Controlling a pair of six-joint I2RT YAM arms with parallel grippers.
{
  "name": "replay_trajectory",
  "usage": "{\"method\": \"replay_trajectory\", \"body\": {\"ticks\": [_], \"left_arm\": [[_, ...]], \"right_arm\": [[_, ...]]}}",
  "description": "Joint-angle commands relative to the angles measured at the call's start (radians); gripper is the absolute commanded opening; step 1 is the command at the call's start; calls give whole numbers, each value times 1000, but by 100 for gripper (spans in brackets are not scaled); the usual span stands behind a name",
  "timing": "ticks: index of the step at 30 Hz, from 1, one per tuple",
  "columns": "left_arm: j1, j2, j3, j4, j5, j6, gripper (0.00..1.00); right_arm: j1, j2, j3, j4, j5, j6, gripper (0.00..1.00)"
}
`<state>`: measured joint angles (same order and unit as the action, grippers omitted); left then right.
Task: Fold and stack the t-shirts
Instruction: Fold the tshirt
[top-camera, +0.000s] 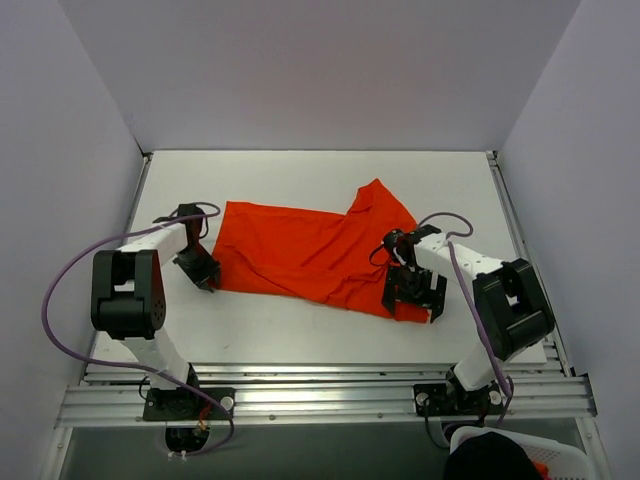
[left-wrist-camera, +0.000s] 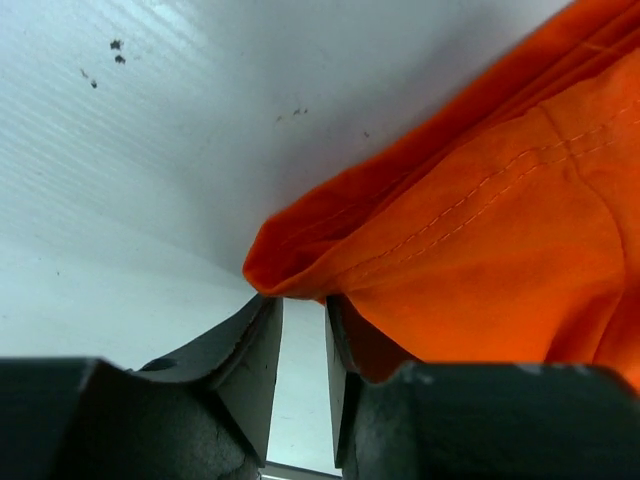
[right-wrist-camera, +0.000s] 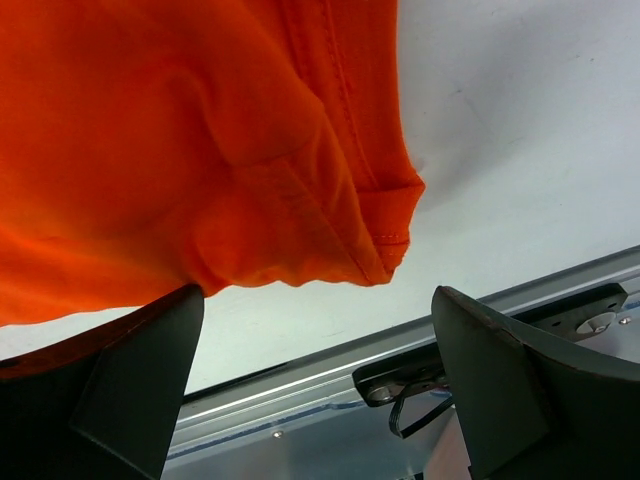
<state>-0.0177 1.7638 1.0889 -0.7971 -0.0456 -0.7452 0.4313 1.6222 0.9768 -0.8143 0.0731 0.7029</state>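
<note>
1. The right gripper (right-wrist-camera: 315, 296) is held wide apart. A hemmed corner of the t-shirt (right-wrist-camera: 150, 130) hangs just ahead of its fingers and is not pinched.
2. Only a narrow slit is left between the fingers of the left gripper (left-wrist-camera: 303, 300). A bunched cloth corner sits right at their tips, and whether it is clamped cannot be told.
3. Farther out, between both grippers, the shirt is spread loosely on the table (top-camera: 300, 335), with one flap turned over beyond the right gripper.
4. Folding is judged barely begun: no tidy fold is finished, no stack is seen, and both steps are left.
</note>
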Motion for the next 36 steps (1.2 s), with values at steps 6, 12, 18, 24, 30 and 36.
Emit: {"method": "replay_trajectory", "body": {"ticks": [6,12,18,24,30,36], "left_arm": [[5,77,91,39,-54,13,6],[9,89,120,32,-60,35,2],[13,86,154,9,-74,66,2],[85,79,178,-13,-111,118,2],[171,74,181,-7,-117,173,2],[188,46,155,-24,-100,173,2]], "right_arm": [[-8,4,-61,15,4,-13,76],[-25,47,-64,52,13,-25,26],[-40,76,-47,67,11,-28,0],[-78,56,-29,29,59,-23,0],[-146,27,-39,-6,96,-49,0],[-161,31,-46,-16,103,-59,0]]}}
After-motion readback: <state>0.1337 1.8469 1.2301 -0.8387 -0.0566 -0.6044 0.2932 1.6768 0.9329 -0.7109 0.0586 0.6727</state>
